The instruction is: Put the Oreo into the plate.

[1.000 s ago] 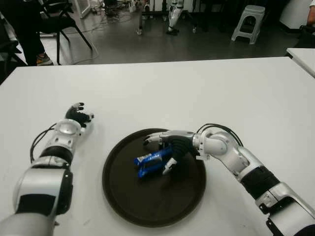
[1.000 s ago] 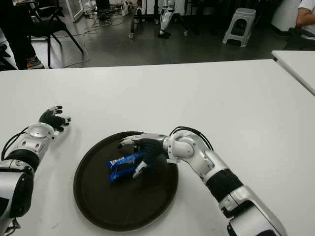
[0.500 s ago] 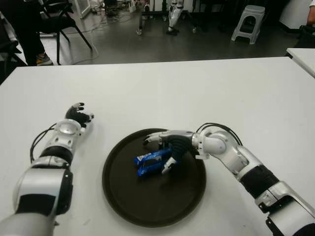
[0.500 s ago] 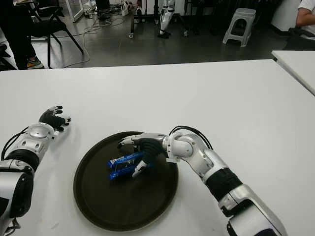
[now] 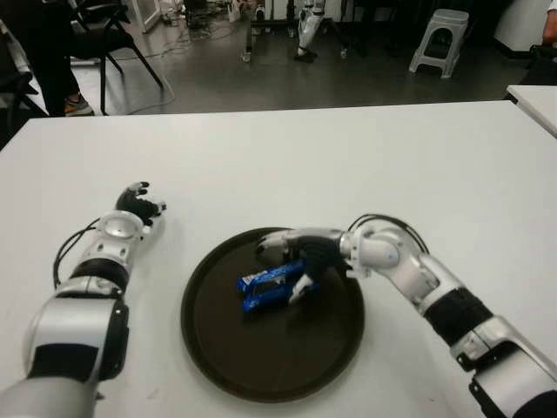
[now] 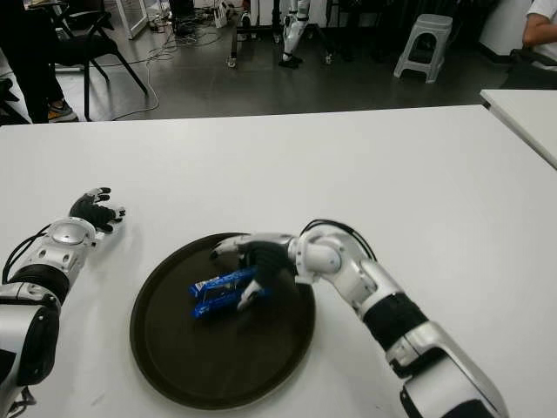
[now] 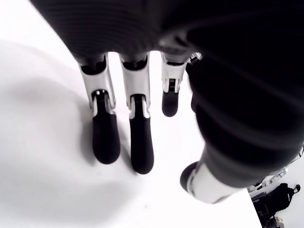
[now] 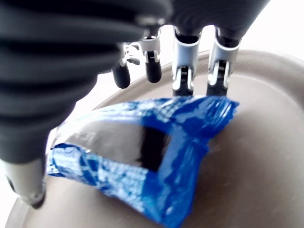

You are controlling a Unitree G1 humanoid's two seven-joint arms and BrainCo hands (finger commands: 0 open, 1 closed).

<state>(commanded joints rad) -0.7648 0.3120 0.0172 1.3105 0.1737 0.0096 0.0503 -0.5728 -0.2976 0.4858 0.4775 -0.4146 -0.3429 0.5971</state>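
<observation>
The Oreo [image 5: 268, 287] is a blue packet lying inside the dark round plate [image 5: 261, 366], in its rear half. My right hand [image 5: 300, 259] hovers over the packet's right end with its fingers stretched out. In the right wrist view the fingers [image 8: 183, 61] reach straight past the Oreo [image 8: 142, 156] and the thumb stands off to one side, so the hand is open. My left hand [image 5: 137, 205] is idle on the left of the plate, over the white table, with its fingers [image 7: 104, 137] relaxed and holding nothing.
The white table [image 5: 348, 165] stretches wide behind and to the right of the plate. A second table's corner [image 5: 540, 100] shows at the far right. Beyond the far edge are chairs [image 5: 104, 35], a stool [image 5: 439, 35] and a person's legs [image 5: 48, 61].
The right hand's fingers have uncurled from the Oreo and lifted slightly. The packet has settled flat on the plate. The left hand has not moved.
</observation>
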